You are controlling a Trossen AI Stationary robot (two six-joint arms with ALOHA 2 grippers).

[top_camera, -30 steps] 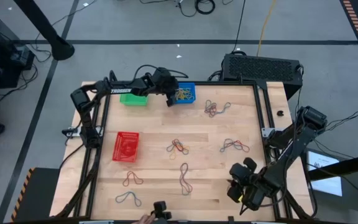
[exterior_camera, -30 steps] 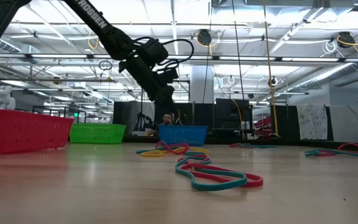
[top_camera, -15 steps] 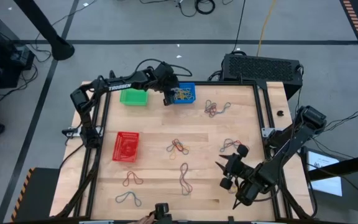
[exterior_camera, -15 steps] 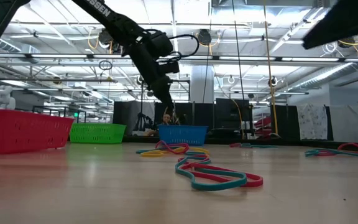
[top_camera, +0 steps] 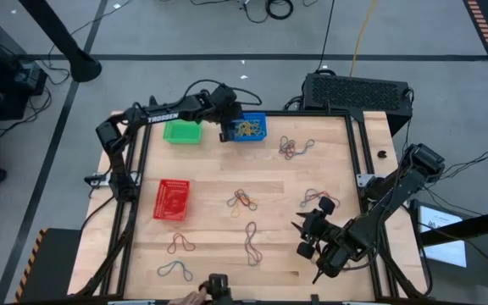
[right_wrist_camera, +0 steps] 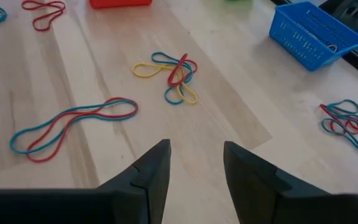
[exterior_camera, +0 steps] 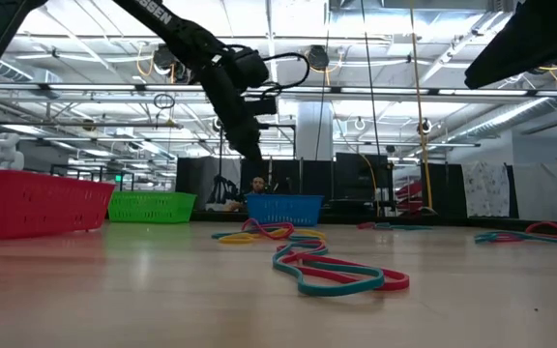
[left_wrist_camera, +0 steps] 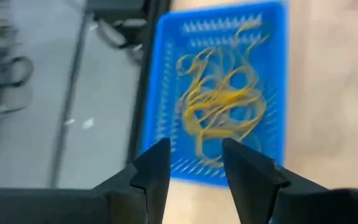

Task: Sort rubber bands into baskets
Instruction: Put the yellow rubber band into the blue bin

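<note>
High view shows the light wooden table (top_camera: 210,182) with three small rectangular plastic mesh baskets: the green basket (top_camera: 182,133) and the blue basket (top_camera: 252,128) sit along the far edge, and the red basket (top_camera: 172,200) lies nearer the left side. The left gripper (top_camera: 224,131) hangs at the blue basket's left rim, and in the left wrist view its fingers (left_wrist_camera: 156,167) stand apart with nothing between them, above a tangle of thin yellow-tan rubber bands (left_wrist_camera: 222,109) lying inside that basket. The right gripper (top_camera: 305,236) hovers over the near right part of the table; the right wrist view shows its fingers (right_wrist_camera: 155,164) spread and empty above bare wood. Loose bands in red, teal-blue and yellow lie in small clusters: one knot at mid table (top_camera: 243,200), a long pair of loops (top_camera: 251,241) nearer the front, a cluster near the blue basket (top_camera: 295,147), another just beyond the right gripper (top_camera: 320,199), and two at the front left (top_camera: 181,244). From above, the single bands in each cluster are too thin to count. In the low view the right arm is only a dark shape cut off at the upper corner, the green basket's contents are hidden behind its wall, and the red basket is cropped at the edge.
</note>
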